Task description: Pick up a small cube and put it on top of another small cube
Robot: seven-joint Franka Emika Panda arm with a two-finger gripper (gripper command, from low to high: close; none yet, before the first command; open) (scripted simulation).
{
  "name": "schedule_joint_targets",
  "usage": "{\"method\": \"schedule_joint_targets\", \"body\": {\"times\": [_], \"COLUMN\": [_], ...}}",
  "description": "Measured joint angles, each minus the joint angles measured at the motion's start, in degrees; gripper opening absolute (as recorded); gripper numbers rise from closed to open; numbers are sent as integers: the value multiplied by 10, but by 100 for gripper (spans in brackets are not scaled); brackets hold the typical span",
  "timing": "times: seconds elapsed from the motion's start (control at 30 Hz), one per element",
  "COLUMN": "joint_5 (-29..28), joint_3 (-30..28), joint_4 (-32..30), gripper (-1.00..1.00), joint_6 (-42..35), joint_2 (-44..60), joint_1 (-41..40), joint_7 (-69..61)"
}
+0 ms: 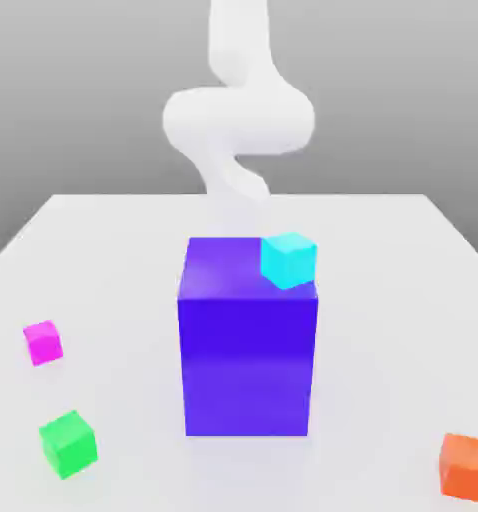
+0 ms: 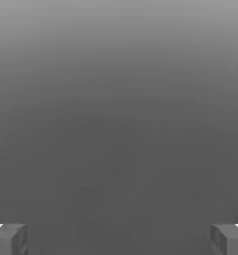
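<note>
The small magenta cube [image 1: 43, 342] sits on the white table [image 1: 103, 250] at the exterior view's left, apart from everything else. A cyan cube [image 1: 288, 259] rests on the top of the big blue-purple block [image 1: 248, 365], at its near corner toward the exterior view's right. My white arm [image 1: 238, 115] curls up behind the block. In the hand view my gripper [image 2: 119, 240] is open, its grey fingertips [image 2: 10, 239] far apart with nothing between them and only plain grey beyond.
A green cube [image 1: 68, 443] lies near the table's front at the exterior view's left, below the magenta one. An orange cube [image 1: 469, 465] lies at the front toward the exterior view's right. The tall block stands mid-table.
</note>
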Motion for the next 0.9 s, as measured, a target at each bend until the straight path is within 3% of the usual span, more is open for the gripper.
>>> {"method": "schedule_joint_targets", "body": {"times": [0.3,0.6,0.73,0.9], "joint_5": [82,133,97,161], "joint_3": [-164,-280,-320,-274], "joint_4": [-100,-198,-241,-234], "gripper": [0,0,0,0], "joint_6": [111,221,273,311], "joint_2": [198,383,447,502], "joint_1": [-34,-122,-174,-213], "joint_7": [-62,-101,-77,-127]}}
